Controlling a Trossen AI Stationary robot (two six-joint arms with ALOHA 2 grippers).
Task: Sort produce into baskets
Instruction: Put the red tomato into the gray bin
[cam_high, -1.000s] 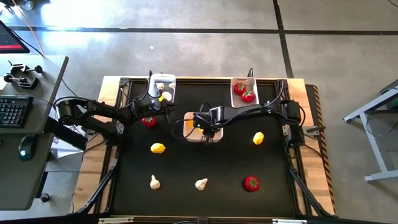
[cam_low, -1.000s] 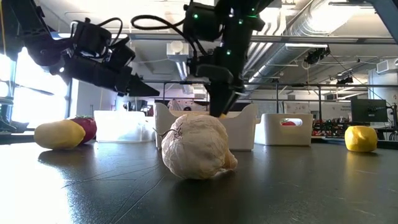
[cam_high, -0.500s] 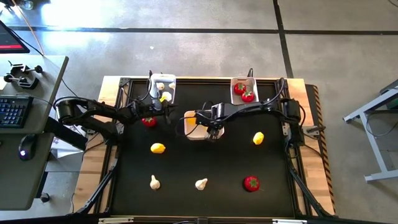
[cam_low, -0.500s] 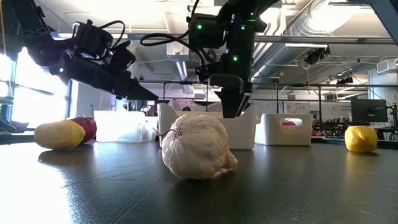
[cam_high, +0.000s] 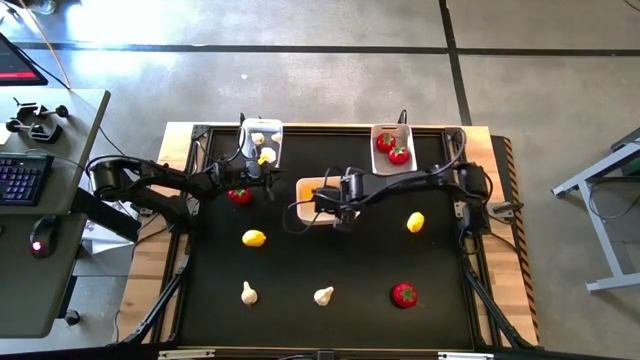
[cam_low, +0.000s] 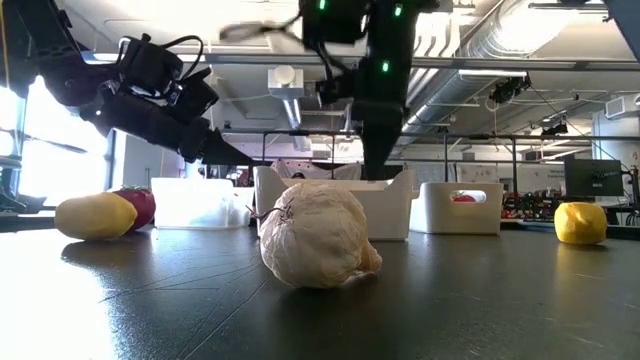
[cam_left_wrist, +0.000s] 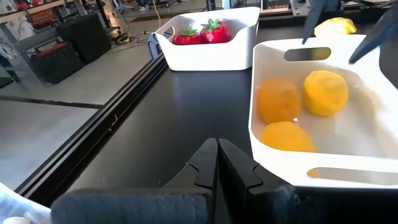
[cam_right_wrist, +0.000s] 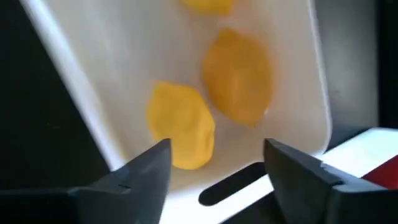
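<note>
My right gripper hangs open, fingers pointing down, over the middle white basket and touches nothing. Three lemons lie in that basket. My left gripper is shut and empty, left of the basket and above a red fruit on the mat. The far-left basket holds garlic and one yellow piece. The far-right basket holds two red fruits. Two lemons, two garlic bulbs and two red fruits rest loose on the mat.
The black mat has a black metal frame around it. In the low view the near garlic bulb stands in front of the middle basket. A desk with a keyboard stands beyond the table's left edge.
My right gripper has opened and risen out of the middle basket, tipping steeper downward, and has shifted slightly toward the table's right. The lemons stay in the basket.
</note>
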